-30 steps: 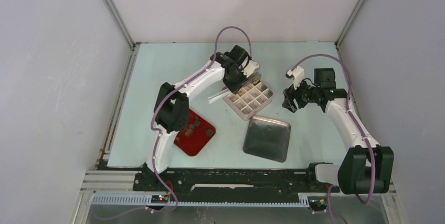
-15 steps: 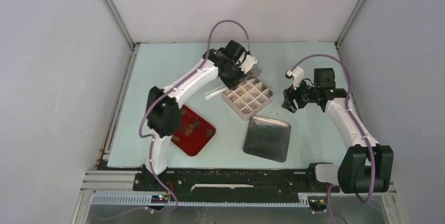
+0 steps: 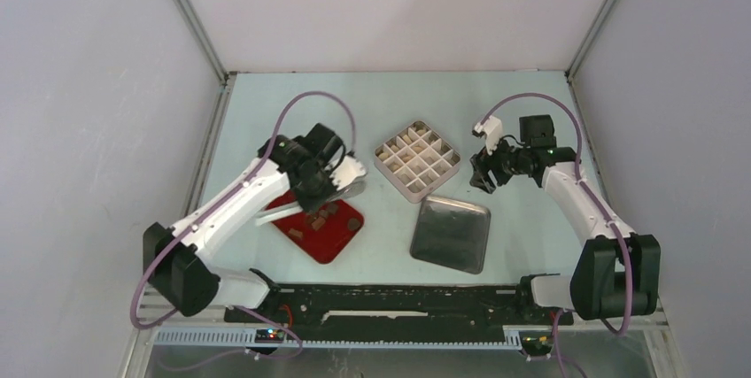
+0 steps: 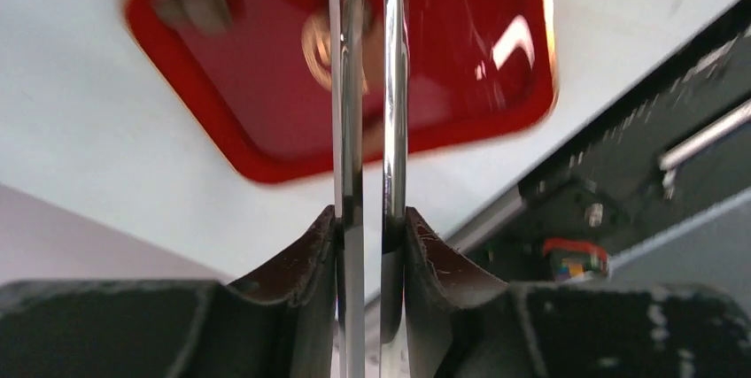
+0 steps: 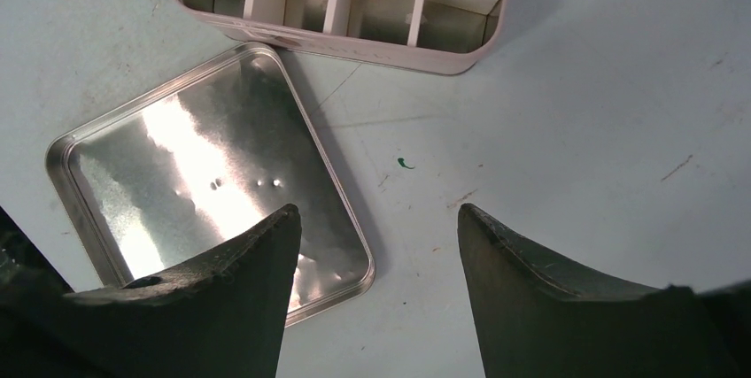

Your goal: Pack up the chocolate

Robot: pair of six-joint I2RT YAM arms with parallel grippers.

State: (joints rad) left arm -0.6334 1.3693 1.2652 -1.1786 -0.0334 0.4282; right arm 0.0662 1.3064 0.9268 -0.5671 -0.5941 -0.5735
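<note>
Several small dark chocolate pieces (image 3: 324, 213) lie on the red tray (image 3: 332, 243) at the near left. Blurred in the left wrist view, the red tray (image 4: 257, 86) carries a piece of chocolate (image 4: 200, 3) at its far corner. My left gripper (image 3: 324, 185) hangs over the tray, shut on the metal tongs (image 4: 393, 86), whose two arms reach down toward the tray. In the wrist view the left gripper (image 4: 370, 219) pinches both arms. The white divided box (image 3: 416, 161) stands mid-table with some cells filled. My right gripper (image 3: 485, 171) waits open beside it, empty.
A square metal lid (image 3: 452, 234) lies in front of the box, the same lid (image 5: 177, 174) showing under my right gripper (image 5: 376, 219). The divided box (image 5: 354, 6) edge sits just beyond. A black rail (image 3: 398, 300) runs along the near table edge.
My left arm has swung from over the divided box back to the red tray, carrying the tongs. The right arm has shifted only slightly.
</note>
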